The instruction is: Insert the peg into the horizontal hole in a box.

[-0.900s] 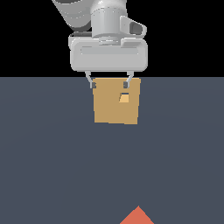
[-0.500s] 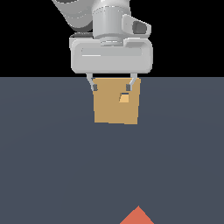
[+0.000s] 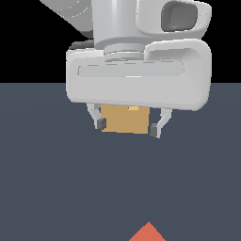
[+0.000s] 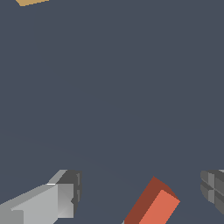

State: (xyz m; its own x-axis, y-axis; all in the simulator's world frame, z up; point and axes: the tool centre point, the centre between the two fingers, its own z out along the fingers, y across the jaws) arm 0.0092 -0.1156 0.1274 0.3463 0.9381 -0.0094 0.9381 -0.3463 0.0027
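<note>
The orange-red square-sectioned peg (image 4: 154,204) lay on the dark grey floor (image 3: 56,188) at the exterior view's near edge, untouched, its end between the grey-white gripper (image 3: 127,127)'s spread, empty fingers (image 4: 65,192) in the wrist view. The flat-faced tan box (image 3: 125,118) sat well apart, behind the gripper. A good pick would probably call for squaring the fingers to the peg's slanted sides before descending and closing.

peg (image 4: 153,205) – matt orange-red | box (image 3: 124,119) – flat tan, smooth | pincer (image 3: 127,126) – smooth pale-grey plastic look
</note>
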